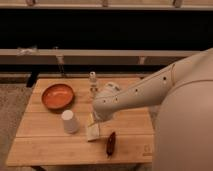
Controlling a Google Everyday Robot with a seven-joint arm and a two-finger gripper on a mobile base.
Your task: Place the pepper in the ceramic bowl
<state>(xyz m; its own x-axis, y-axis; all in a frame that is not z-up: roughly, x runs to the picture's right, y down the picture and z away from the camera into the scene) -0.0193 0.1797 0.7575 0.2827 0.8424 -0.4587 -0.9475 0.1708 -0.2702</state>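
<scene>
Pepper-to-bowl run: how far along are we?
Done: nothing yet. The pepper lies on the table near the front edge, and the ceramic bowl at back left looks empty. In hand: the end effector hangs by the pale block, left of the pepper, not on it. Left: reach the pepper, grasp it, carry it to the ceramic bowl, release.

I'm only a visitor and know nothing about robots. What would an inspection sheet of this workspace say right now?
Surface: wooden table, light slats.
Job's things: pepper lies on the table near the front edge; ceramic bowl at back left, nothing seen in it.
Clutter: upturned white cup; pale block; small bottle at the back.
Grippers: gripper hangs at the pale block, apart from the pepper.
Cables: nothing seen.
Surroundings: dark shelving behind; carpet at left.
</scene>
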